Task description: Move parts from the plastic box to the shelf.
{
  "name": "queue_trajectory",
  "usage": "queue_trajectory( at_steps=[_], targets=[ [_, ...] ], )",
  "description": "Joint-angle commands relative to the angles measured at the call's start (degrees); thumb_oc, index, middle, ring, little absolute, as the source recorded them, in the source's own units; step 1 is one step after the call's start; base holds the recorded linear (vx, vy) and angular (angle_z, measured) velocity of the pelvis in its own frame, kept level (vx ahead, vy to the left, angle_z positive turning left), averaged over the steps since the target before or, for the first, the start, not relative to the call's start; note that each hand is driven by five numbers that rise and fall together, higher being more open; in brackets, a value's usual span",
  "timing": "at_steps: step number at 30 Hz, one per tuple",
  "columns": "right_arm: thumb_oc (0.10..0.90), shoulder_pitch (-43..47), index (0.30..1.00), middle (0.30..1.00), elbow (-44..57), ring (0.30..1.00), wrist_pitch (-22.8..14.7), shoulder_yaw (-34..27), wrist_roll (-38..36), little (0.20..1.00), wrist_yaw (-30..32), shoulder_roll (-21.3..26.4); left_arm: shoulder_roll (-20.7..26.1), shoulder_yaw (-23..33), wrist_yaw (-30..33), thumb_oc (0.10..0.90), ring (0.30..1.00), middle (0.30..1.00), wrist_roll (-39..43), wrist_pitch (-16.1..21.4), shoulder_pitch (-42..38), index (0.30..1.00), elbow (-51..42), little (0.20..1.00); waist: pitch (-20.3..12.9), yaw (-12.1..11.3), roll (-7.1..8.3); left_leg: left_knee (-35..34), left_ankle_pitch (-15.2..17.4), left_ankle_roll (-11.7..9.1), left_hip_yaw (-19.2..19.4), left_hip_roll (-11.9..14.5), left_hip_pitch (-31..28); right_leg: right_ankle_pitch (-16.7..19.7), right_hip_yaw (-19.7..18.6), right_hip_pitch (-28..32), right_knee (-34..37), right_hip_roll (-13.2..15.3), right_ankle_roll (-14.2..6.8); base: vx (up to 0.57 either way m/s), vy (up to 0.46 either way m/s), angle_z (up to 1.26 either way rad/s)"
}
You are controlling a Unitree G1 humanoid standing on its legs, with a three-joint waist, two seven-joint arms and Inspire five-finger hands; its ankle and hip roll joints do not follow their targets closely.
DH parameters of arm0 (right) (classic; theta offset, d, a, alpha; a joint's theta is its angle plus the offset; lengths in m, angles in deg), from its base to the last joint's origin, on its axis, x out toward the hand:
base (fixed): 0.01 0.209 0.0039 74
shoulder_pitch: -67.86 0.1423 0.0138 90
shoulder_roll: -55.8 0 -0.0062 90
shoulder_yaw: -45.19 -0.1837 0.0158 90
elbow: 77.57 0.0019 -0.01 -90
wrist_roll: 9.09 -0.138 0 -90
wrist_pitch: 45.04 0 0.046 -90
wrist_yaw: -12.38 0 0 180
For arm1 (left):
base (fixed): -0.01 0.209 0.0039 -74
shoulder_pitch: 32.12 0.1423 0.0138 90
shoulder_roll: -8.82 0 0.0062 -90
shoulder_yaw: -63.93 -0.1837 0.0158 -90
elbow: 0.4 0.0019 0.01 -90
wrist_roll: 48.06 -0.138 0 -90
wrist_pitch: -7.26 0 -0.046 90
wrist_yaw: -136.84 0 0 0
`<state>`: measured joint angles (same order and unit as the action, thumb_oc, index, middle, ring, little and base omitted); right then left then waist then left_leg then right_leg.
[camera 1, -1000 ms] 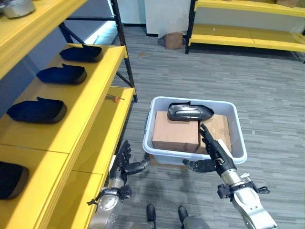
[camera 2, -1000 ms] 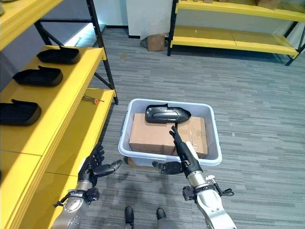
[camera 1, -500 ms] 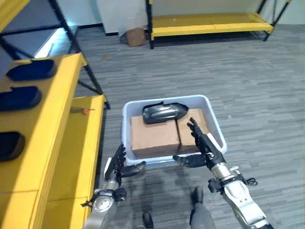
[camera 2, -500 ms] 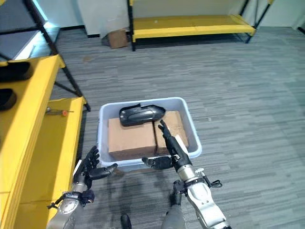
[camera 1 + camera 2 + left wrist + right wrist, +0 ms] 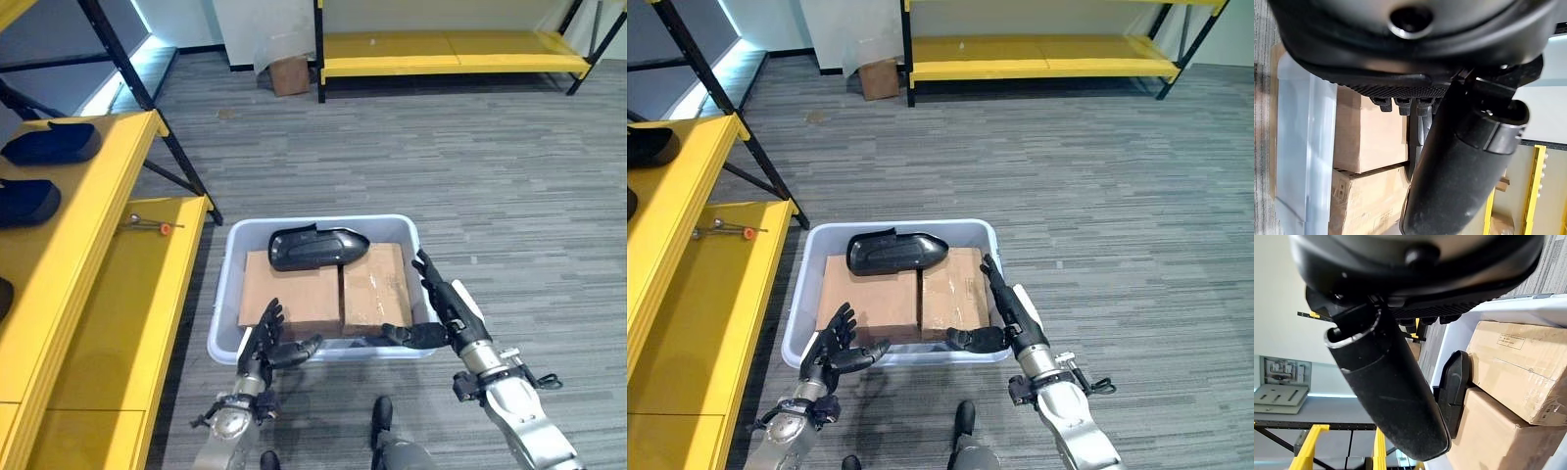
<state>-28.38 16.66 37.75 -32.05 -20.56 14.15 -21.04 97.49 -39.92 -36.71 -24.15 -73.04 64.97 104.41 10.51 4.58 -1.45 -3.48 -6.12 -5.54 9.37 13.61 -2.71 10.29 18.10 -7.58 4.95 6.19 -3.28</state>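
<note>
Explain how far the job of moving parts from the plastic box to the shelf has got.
Done: dark parts already lie on the yellow shelf. In hand: nothing; the left hand and right hand hover open at the plastic box. Left: one black part lies on cardboard boxes inside it.

Black part (image 5: 316,247), pale plastic box (image 5: 223,313), yellow shelf (image 5: 98,323).

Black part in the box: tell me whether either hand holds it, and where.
Neither. The black part lies untouched; left hand and right hand are open.
</note>
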Motion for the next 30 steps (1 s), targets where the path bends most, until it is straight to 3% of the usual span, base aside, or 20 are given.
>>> queue_trajectory(
  at_steps=[1,3,4,5,7,8,9,11,13,15,18,24,30],
  targets=[
    [0.900,3.0,1.000,1.000,8.6,1.000,-6.2,-0.6,-1.5,1.000,0.4,-1.6,4.9,2.3,-0.8,0.900,1.000,1.000,-1.6,4.4,-2.1,1.000,-6.0,1.000,-0.7,0.6,3.04,1.5,4.6,-0.7,-0.4,-4.3,-1.0,-5.0,-1.6,2.4,-2.8,3.0,-3.9,0.04,-0.113,0.26],
    [0.900,2.9,1.000,1.000,8.8,1.000,-6.4,-0.7,-1.5,1.000,0.6,-1.2,5.1,2.8,-0.8,0.900,1.000,1.000,-1.6,4.4,-1.9,1.000,-6.3,1.000,0.4,0.5,2.95,7.0,4.9,-1.0,-1.1,-3.8,1.4,-6.4,-1.6,2.5,-3.7,2.8,-2.9,0.00,-0.132,0.36],
    [0.900,3.8,1.000,1.000,8.7,1.000,-6.5,-0.4,-1.4,1.000,0.8,-0.4,5.2,3.0,-0.2,0.900,1.000,1.000,-1.3,4.8,-2.1,1.000,-6.5,1.000,3.1,-0.7,3.53,18.2,3.6,-1.6,-5.5,-5.4,7.2,-6.9,-2.2,3.1,-4.0,2.7,-1.6,-0.08,-0.138,0.30],
    [0.900,4.6,1.000,1.000,8.6,1.000,-6.8,-0.2,-1.2,1.000,1.0,0.1,5.3,3.0,0.1,0.900,1.000,1.000,-0.9,5.0,-2.4,1.000,-6.6,1.000,4.4,-1.4,3.98,19.6,2.4,-2.2,-8.2,-6.5,9.7,-7.1,-2.3,3.1,-4.0,2.8,-1.5,-0.03,-0.061,0.43],
    [0.900,4.8,1.000,1.000,8.9,1.000,-6.8,-1.2,0.0,1.000,1.9,0.9,5.8,2.7,-0.6,0.900,1.000,1.000,-0.2,4.7,-1.6,1.000,-7.9,1.000,4.6,-2.0,5.02,10.8,2.3,-1.0,-8.1,-2.4,12.1,-7.8,-1.7,4.1,-3.3,4.2,-2.9,0.10,0.137,0.37],
    [0.900,5.5,1.000,1.000,8.7,1.000,-6.7,-1.8,1.1,1.000,3.0,1.4,6.3,2.4,-0.7,0.900,1.000,1.000,-0.5,4.6,-1.3,1.000,-8.1,1.000,4.9,-2.2,5.06,5.9,-1.6,-1.7,-7.3,1.1,14.1,-7.8,-1.8,4.4,-3.1,5.3,-3.9,0.14,0.289,0.21],
    [0.900,5.9,1.000,1.000,8.4,1.000,-6.7,-2.1,2.0,1.000,3.7,1.7,6.3,2.4,-0.6,0.900,1.000,1.000,-0.7,4.4,-0.9,1.000,-8.0,1.000,4.9,-2.3,4.57,3.7,-3.5,-2.3,-6.4,2.2,14.8,-7.8,-2.0,4.8,-2.6,5.9,-4.8,0.21,0.427,0.22],
    [0.900,6.4,1.000,1.000,8.1,1.000,-6.4,-1.6,3.7,1.000,3.8,1.3,6.2,2.6,-0.6,0.900,1.000,1.000,-0.5,4.4,-0.6,1.000,-7.5,1.000,4.5,-2.8,3.88,1.8,-2.1,-2.8,-5.2,1.8,12.4,-7.2,-3.6,4.9,-2.0,5.9,-5.3,0.15,0.333,-0.41],
    [0.900,9.9,1.000,1.000,7.0,1.000,-6.0,-1.7,7.7,1.000,6.0,0.9,6.8,2.9,-0.7,0.900,1.000,1.000,0.2,5.0,-1.0,1.000,-8.9,1.000,5.0,-3.1,3.78,3.4,-0.2,-2.1,-3.2,-0.6,13.0,-4.7,-5.0,3.3,-1.8,8.0,-6.4,0.03,0.370,-0.74],
    [0.900,14.8,1.000,1.000,5.2,1.000,-5.4,-0.5,10.6,1.000,8.6,0.1,8.5,2.5,0.1,0.900,1.000,1.000,0.1,5.7,-3.0,1.000,-9.6,1.000,6.6,-4.0,5.25,5.6,1.8,-0.9,-1.1,-2.4,14.6,-2.4,-6.1,1.0,-1.5,10.1,-7.4,-0.04,0.262,-0.47],
    [0.900,18.9,1.000,1.000,3.6,1.000,-4.6,-0.5,13.0,1.000,11.3,0.1,9.2,2.3,1.5,0.900,1.000,1.000,0.2,6.1,-5.3,1.000,-10.1,1.000,8.0,-4.8,6.15,7.5,2.5,-0.5,0.4,-3.5,17.2,-0.7,-5.8,-0.8,-0.8,11.9,-8.0,-0.03,0.124,-0.14],
    [0.900,27.1,1.000,1.000,0.8,1.000,-2.7,-0.2,19.1,1.000,15.6,1.0,9.6,2.4,3.5,0.900,1.000,1.000,0.5,6.4,-6.8,1.000,-11.3,1.000,10.2,-6.3,7.52,9.5,3.0,-0.2,0.8,-4.4,21.5,1.4,-4.2,-3.6,-0.5,13.6,-8.8,-0.02,0.055,0.19],
    [0.900,34.1,1.000,1.000,-1.5,1.000,-0.6,1.4,26.2,1.000,18.1,3.2,9.7,2.7,4.6,0.900,1.000,1.000,0.3,6.6,-7.5,1.000,-12.4,1.000,12.4,-7.6,7.88,10.5,2.6,-0.6,0.4,-4.1,24.8,2.2,-2.7,-5.7,-0.7,13.8,-9.1,-0.02,-0.006,0.01]
  ],
)
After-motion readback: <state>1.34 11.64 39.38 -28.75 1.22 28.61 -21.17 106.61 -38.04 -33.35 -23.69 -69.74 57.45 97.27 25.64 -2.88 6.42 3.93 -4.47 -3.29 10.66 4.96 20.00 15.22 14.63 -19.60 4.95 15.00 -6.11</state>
